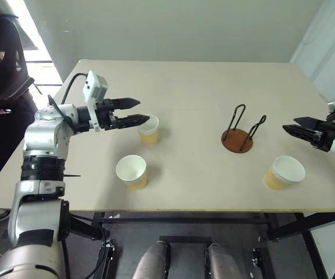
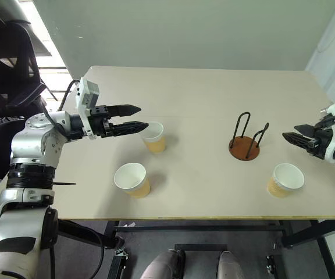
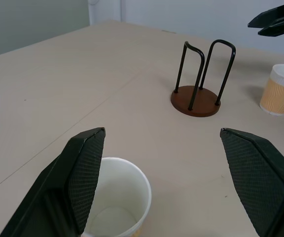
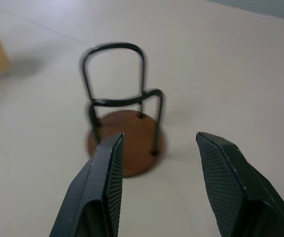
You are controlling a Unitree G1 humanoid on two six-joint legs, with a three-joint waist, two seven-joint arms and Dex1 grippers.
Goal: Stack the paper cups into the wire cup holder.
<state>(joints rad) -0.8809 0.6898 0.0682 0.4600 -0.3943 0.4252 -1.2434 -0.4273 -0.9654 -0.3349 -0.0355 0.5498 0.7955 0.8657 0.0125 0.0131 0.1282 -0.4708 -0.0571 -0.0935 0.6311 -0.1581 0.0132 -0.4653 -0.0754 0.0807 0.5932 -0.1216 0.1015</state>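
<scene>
Nothing is stacked yet. The wire cup holder [image 1: 238, 135] stands bare on the table [image 1: 202, 87]: a reddish-brown disc with two black wire loops and no cup between them. I take it as my landmark.

All three paper cups sit upright on the table, apart from each other, and each shows a white, empty inside. The ribbed cup [image 1: 284, 172] stands near the holder, toward my side of the table and on my right. The far smooth cup [image 1: 149, 129] stands well off to the holder's left, about level with it. The near smooth cup [image 1: 132, 171] is also well to the holder's left, closer to the table's front edge.

My left gripper [image 1: 134, 111] hangs at the far smooth cup with its jaws spread wide; in my left wrist view the cup's rim [image 3: 113, 197] lies by one finger [image 3: 85, 175], and I cannot tell whether it touches. I hold nothing there.

My right gripper [image 1: 289, 128] hovers to the holder's right, pointing at it, jaws parted with nothing between them.

By my judgement the whole job remains: three cups to lift and nest inside the loops, the first grasp seemingly about to be made on my right.
</scene>
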